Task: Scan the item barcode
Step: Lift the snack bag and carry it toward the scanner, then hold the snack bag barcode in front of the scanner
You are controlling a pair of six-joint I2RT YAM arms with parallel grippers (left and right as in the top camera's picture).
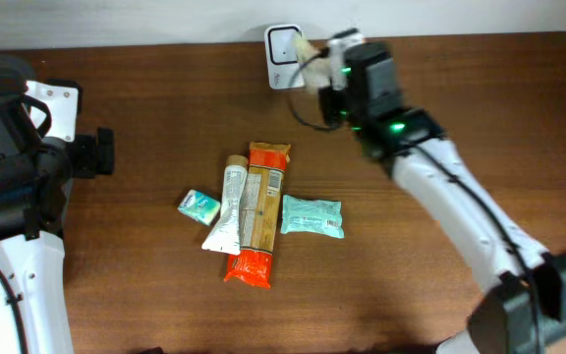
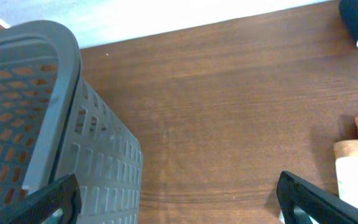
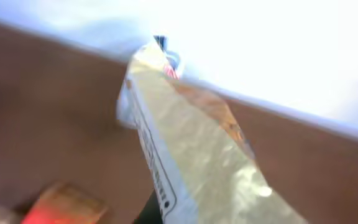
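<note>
At the far edge of the table [image 1: 165,98], the right gripper [image 1: 324,69] is clamped on a pale packet [image 3: 191,149], holding it just beside the white scanner [image 1: 283,44]. The right wrist view is blurred, so no barcode can be made out. The left gripper [image 2: 179,205] stands wide apart, grasping nothing, near a grey basket [image 2: 55,124]. Mid-table lie an orange packet [image 1: 254,265], a white tube [image 1: 229,206] against it, a teal pouch [image 1: 311,215] and a small teal packet [image 1: 200,206].

The scanner [image 1: 283,44] is standing on the surface [image 1: 165,118] at twelve o'clock, a held wrapper [image 1: 310,49] just beside it at three o'clock; packets [image 1: 254,211] are lying centrally, the basket [image 2: 98,155] sitting at nine o'clock.
</note>
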